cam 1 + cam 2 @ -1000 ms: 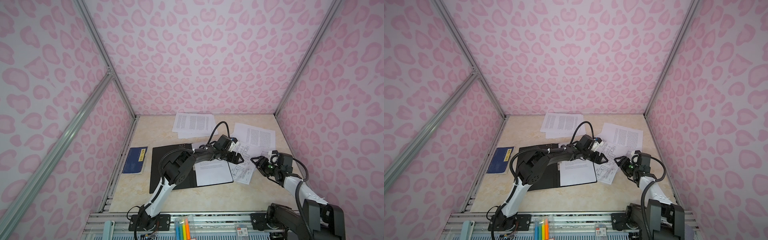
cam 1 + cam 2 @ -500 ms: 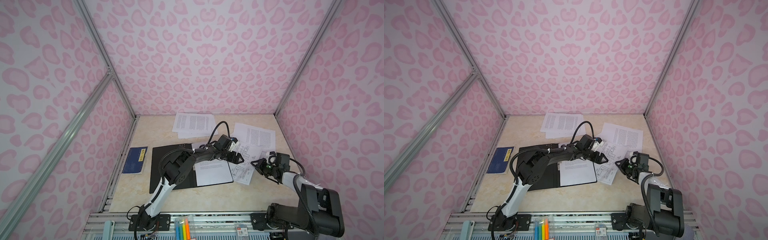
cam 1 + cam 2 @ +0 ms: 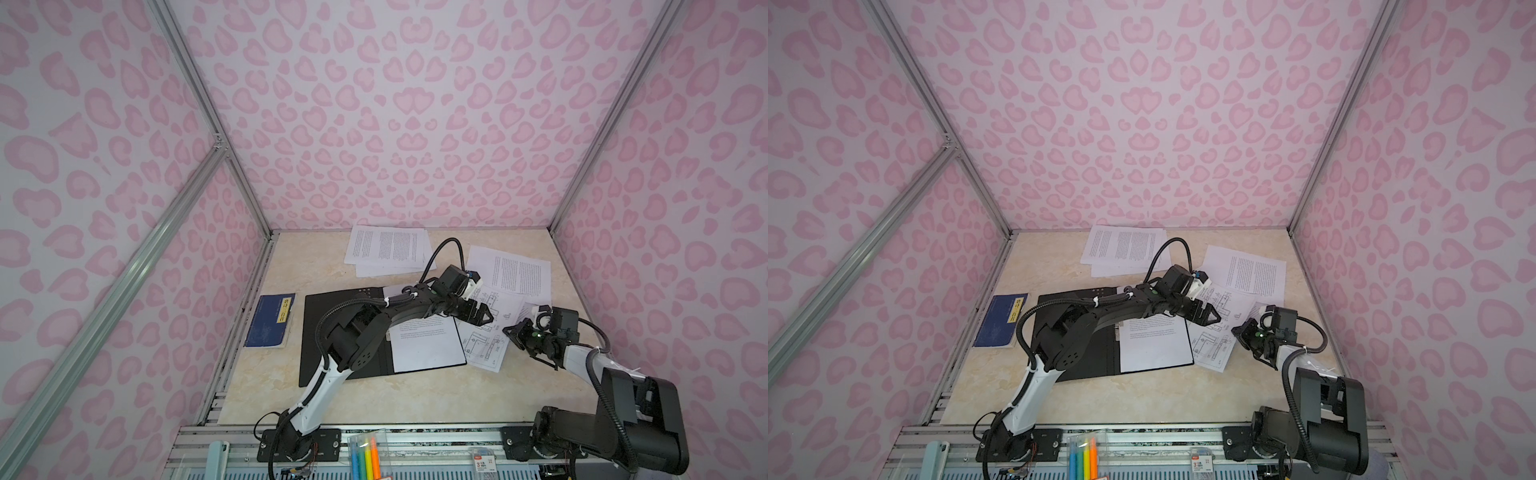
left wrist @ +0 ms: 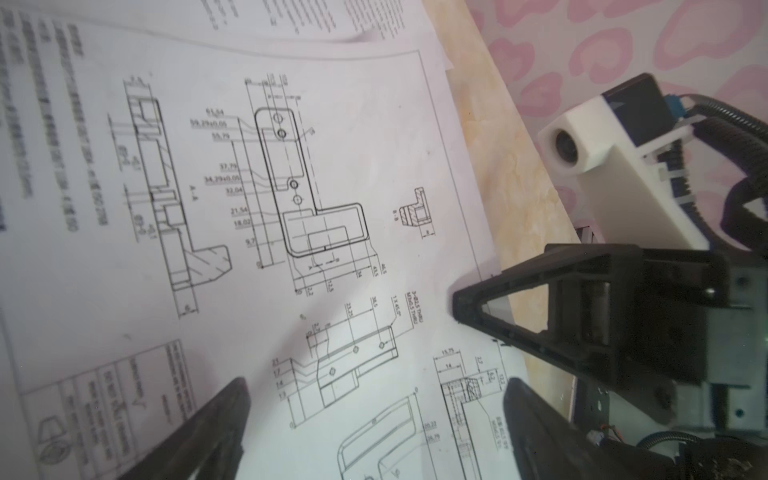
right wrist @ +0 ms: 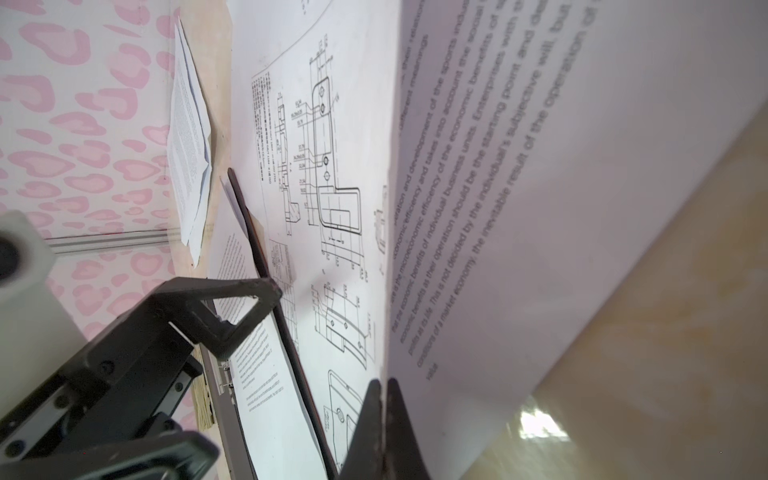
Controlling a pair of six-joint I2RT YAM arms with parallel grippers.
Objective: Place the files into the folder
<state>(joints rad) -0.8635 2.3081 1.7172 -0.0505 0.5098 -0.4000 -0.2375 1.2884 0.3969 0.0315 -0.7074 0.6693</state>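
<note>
The folder (image 3: 311, 353) (image 3: 1100, 365) lies open and flat, left of centre on the table (image 3: 415, 399), with its black inside facing up. One of the files, a half-printed sheet (image 3: 428, 349) (image 3: 1154, 349) with text on its upper part only, rests on the folder's right leaf.

The remaining files are loose white sheets spread from twelve to three o'clock of the folder. A fanned stack of dense text (image 3: 386, 247) (image 3: 1125, 247) sits at twelve, near the back wall. Drawing sheets (image 3: 484, 349) (image 4: 332, 208) (image 5: 332, 208), showing line-drawn brackets with dimensions, lie at three against the folder's right edge.

The left gripper (image 3: 484, 318) (image 3: 1210, 318) (image 4: 374, 415) hovers over the drawings with its fingers (image 4: 216, 419) spread wide apart. The right gripper (image 3: 509, 332) (image 3: 1237, 330) (image 5: 384, 415) sits at the drawings' outer edge. In the right wrist view its fingers are pressed together on the edge of a drawing sheet, with a text page (image 5: 540, 187) beyond it.

A dark blue booklet (image 3: 270, 320) (image 3: 998, 320) lies at nine o'clock of the folder, apart from it.
</note>
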